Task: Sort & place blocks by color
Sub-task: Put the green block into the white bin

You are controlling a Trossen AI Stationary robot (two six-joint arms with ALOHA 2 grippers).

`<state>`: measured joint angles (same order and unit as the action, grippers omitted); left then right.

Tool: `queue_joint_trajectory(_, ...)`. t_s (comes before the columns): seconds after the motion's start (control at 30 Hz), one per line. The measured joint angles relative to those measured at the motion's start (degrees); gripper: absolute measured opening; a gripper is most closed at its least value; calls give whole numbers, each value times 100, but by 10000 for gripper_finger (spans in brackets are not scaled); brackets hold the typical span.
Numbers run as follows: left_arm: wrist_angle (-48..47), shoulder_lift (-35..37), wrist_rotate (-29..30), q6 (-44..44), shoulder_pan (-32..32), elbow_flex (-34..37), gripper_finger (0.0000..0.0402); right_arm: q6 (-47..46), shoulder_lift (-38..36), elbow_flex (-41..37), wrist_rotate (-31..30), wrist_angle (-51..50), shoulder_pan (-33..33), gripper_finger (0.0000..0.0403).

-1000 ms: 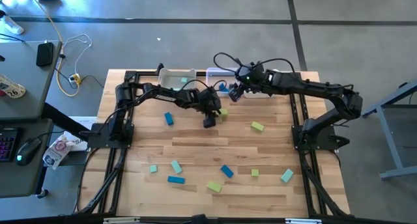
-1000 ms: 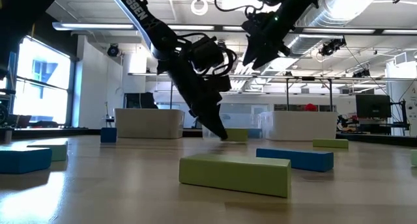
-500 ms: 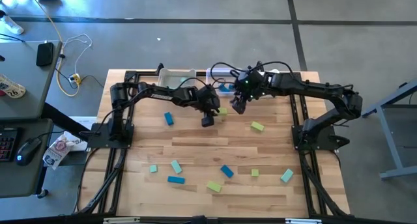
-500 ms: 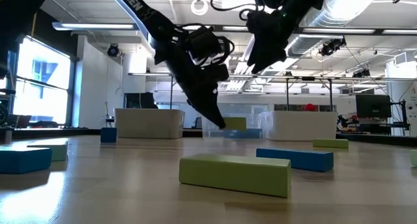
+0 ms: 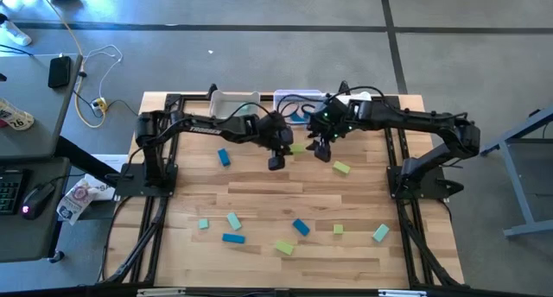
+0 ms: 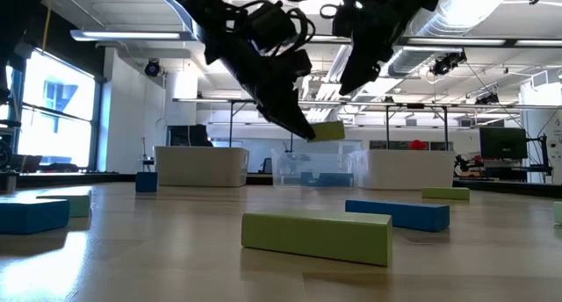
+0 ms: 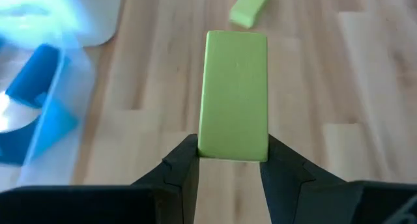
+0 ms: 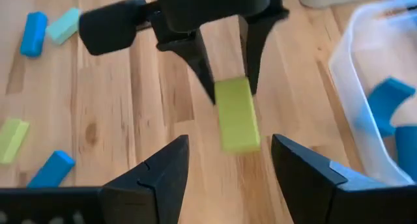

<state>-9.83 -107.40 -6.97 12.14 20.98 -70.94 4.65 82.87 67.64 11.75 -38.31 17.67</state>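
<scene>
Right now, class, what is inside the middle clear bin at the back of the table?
The middle bin holds blue blocks. The left gripper and its green block hide part of it, so no full count is possible.

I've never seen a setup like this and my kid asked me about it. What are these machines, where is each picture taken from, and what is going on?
Two dark robot arms work at a wooden table. One picture looks straight down, one looks level across the tabletop, and two come from cameras on the arms' wrists. Small teal, blue and green blocks lie scattered on the wood, with three pale bins along the far edge; the middle bin holds blue pieces. The left tool is shut on a green bar, lifted clear of the table. The right tool is open, empty, and faces that bar from close by.
</scene>
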Motion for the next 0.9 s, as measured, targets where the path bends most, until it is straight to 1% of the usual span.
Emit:
queue_joint_trajectory(0.13,10,-2,-99,-222,-87,0,103,421,0,0,-308,23,-250,204)
queue_joint_trajectory(0.3,147,-2,-94,-426,-184,0,103,637,0,0,-487,23,-541,204)
queue_joint_trajectory(0.57,594,-6,-98,-619,-353,0,103,524,0,0,-872,-27,-851,204)
queue_joint_trajectory(0.77,714,-11,-87,-660,-487,-83,103,254,0,0,-876,-277,-884,204)
queue_joint_trajectory(0.9,715,-12,137,-609,-548,-221,103,32,0,0,-879,-546,-885,204)
